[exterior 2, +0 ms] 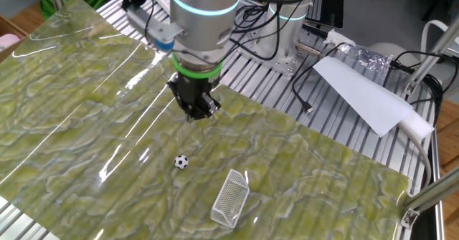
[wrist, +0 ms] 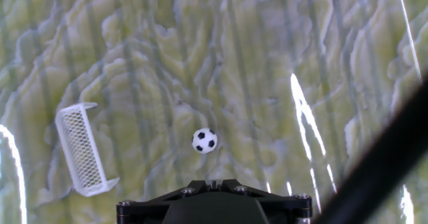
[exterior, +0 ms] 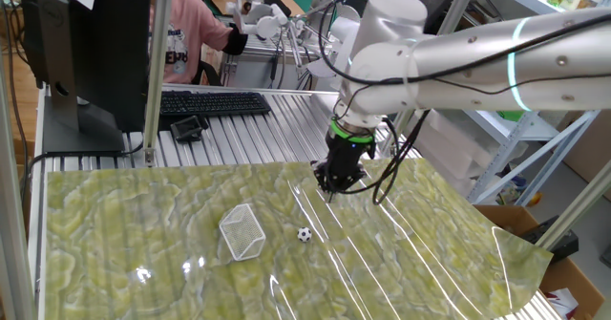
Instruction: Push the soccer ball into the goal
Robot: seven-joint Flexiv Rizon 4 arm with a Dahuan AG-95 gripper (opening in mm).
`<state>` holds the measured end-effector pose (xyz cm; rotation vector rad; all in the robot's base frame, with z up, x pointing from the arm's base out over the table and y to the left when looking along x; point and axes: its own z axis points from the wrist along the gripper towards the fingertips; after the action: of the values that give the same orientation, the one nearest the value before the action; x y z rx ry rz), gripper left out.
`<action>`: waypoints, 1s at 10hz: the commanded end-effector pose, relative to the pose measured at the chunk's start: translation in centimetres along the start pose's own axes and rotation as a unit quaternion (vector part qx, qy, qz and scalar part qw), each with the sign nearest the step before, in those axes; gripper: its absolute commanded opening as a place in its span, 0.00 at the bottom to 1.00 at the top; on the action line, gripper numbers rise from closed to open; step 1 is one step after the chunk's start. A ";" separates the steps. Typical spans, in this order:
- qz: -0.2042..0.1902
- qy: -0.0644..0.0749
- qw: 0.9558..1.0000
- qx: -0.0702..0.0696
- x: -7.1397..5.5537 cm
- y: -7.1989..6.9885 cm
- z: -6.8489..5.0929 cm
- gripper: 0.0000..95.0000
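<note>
Soccer ball [wrist: 204, 140] lies clear; claw [exterior: 335, 188] fingertips hidden.

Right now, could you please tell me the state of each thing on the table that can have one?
Small white soccer ball with black patches: loose on the green mat, outside the goal.
White mesh goal: empty.
Black two-finger gripper: shut, holding nothing, short of the ball.

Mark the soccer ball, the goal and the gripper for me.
soccer ball [wrist: 204, 140], hand view, centre of the ball.
goal [wrist: 81, 147], hand view, middle of the mesh.
gripper [exterior 2: 199, 114], the other fixed view, tip of the shut fingers.
</note>
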<state>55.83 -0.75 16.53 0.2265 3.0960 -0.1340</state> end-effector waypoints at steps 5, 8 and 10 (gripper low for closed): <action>-0.025 -0.010 1.000 0.006 0.0 -2.1 0.9 0.00; -0.031 -0.011 0.999 0.002 -0.1 -3.1 1.4 0.00; -0.030 -0.010 0.999 -0.015 -0.1 -3.7 1.9 0.00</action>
<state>55.33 -4.52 14.97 0.1281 3.0868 -0.0856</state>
